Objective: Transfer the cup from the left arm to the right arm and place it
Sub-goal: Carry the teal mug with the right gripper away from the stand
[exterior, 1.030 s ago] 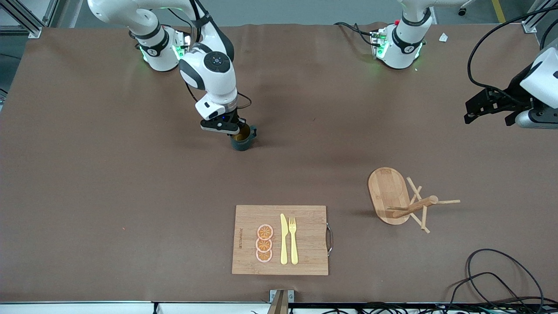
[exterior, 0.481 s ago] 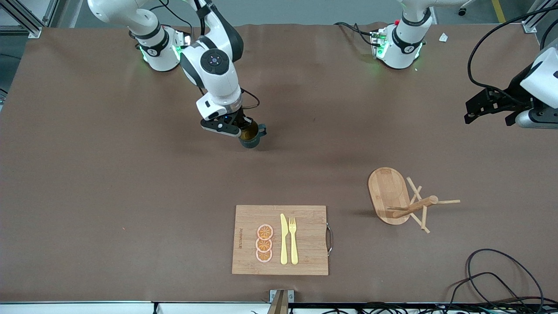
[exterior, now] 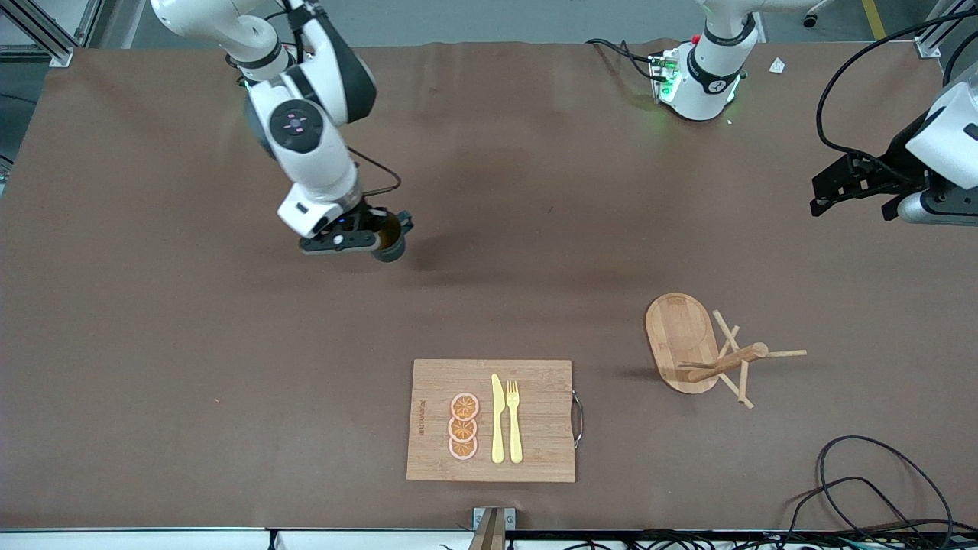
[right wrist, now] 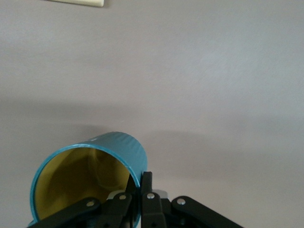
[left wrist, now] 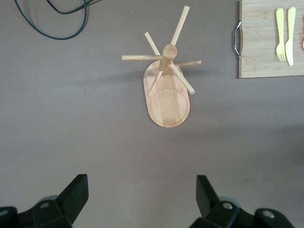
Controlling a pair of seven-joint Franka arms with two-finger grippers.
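Observation:
The cup [exterior: 393, 246] is a teal ribbed mug with a yellowish inside [right wrist: 80, 178]. It hangs tilted in the air over bare table, between the right arm's base and the cutting board. My right gripper [exterior: 376, 238] is shut on its rim [right wrist: 141, 179], one finger inside the wall and one outside. The cup's handle sticks out away from the gripper in the front view and is hidden in the right wrist view. My left gripper [exterior: 852, 206] waits open and empty [left wrist: 142, 190] above the left arm's end of the table, looking down at the table.
A wooden peg rack [exterior: 699, 347] on an oval base stands toward the left arm's end [left wrist: 167, 90]. A bamboo cutting board [exterior: 535, 420] near the front edge carries a yellow knife, a fork and orange slices. Cables [exterior: 871, 473] lie at the front corner.
The right arm has swung toward its own end of the table, carrying the cup with it, and the cup has turned a little with the hand. The left arm has barely moved.

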